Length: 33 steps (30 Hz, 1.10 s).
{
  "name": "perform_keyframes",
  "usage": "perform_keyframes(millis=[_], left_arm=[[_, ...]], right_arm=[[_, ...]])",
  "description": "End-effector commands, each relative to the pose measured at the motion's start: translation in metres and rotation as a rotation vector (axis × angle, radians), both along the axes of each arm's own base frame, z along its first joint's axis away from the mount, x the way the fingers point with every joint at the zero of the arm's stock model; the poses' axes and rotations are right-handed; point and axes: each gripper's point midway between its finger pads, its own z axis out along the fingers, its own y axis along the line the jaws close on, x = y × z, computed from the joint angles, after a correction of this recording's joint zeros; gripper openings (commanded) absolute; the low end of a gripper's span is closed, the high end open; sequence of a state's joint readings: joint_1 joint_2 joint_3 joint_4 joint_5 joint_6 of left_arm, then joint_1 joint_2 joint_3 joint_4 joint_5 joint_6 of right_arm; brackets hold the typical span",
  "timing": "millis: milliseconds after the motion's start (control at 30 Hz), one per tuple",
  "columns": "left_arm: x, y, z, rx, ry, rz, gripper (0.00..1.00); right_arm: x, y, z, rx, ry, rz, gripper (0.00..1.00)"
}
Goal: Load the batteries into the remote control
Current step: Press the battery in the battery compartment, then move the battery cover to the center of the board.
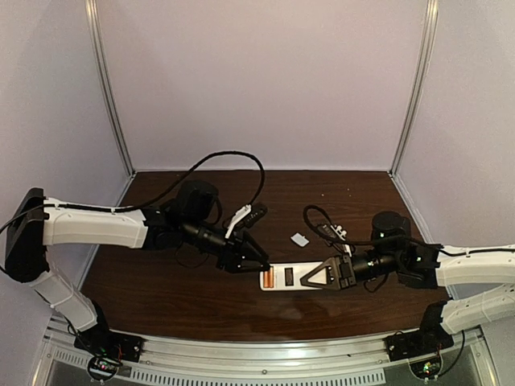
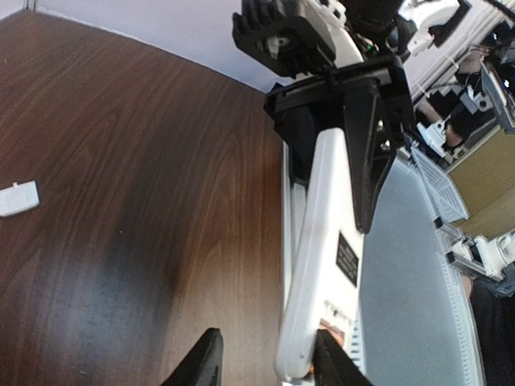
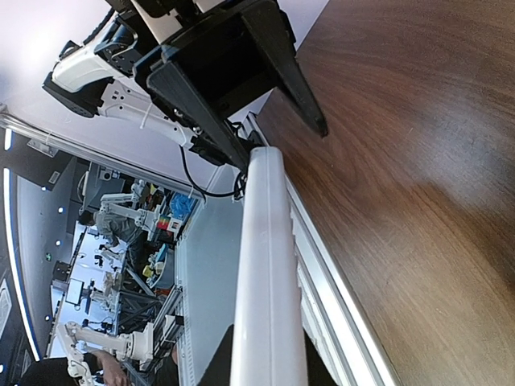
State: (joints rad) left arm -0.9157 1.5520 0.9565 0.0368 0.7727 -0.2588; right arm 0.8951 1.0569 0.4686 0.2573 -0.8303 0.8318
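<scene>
The remote control [image 1: 286, 277] is held level well above the table with its white back up, and my right gripper [image 1: 326, 273] is shut on its right half. Orange of a battery [image 1: 267, 279] shows in the open compartment at its left end, beside a dark slot. In the left wrist view the remote control [image 2: 322, 257] runs up to the right gripper [image 2: 354, 121], with the battery [image 2: 332, 328] at its near end. My left gripper [image 2: 269, 358] is open around that end; one finger [image 2: 338, 366] touches it. The right wrist view shows the remote control [image 3: 261, 273] edge-on in my right gripper [image 3: 265, 370].
A small loose white cover piece [image 1: 299, 239] lies on the dark wooden table [image 1: 161, 281] behind the remote, and appears again as the cover piece [image 2: 18, 198] in the left wrist view. A black cable [image 1: 233, 157] loops above the left arm. The metal front rail [image 1: 265, 354] borders the near edge.
</scene>
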Motion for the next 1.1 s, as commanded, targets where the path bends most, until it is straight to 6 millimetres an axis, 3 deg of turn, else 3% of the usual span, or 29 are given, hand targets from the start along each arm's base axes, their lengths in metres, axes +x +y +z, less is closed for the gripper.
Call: perform_keyframes(millis=[0, 167, 267, 367, 533, 700, 800, 1067], left_arm=[[0.024, 0.006, 0.002, -0.007, -0.071, 0.075, 0.58], [0.043, 0.014, 0.033, -0.038, -0.244, 0.173, 0.82], [0.066, 0.020, 0.039, 0.019, -0.364, 0.256, 0.88], [0.084, 0.020, 0.032, 0.088, -0.411, 0.281, 0.89], [0.100, 0.009, 0.007, 0.191, -0.573, 0.174, 0.81], [0.115, -0.012, -0.015, 0.248, -0.719, 0.015, 0.65], [0.124, -0.029, -0.024, 0.247, -0.785, -0.063, 0.56], [0.150, -0.067, -0.082, 0.311, -0.838, -0.194, 0.46]], right_arm=[[-0.006, 0.004, 0.028, 0.074, -0.073, 0.055, 0.00], [0.025, -0.012, 0.014, 0.026, -0.042, -0.063, 0.00], [0.053, -0.033, 0.009, -0.011, -0.037, -0.164, 0.00], [0.077, -0.056, 0.010, -0.035, -0.051, -0.247, 0.00], [0.096, -0.084, 0.002, -0.093, -0.051, -0.321, 0.00], [0.110, -0.111, -0.011, -0.119, -0.007, -0.406, 0.00], [0.112, -0.120, -0.020, -0.134, 0.021, -0.429, 0.00], [0.110, -0.136, -0.045, -0.193, 0.080, -0.464, 0.00]])
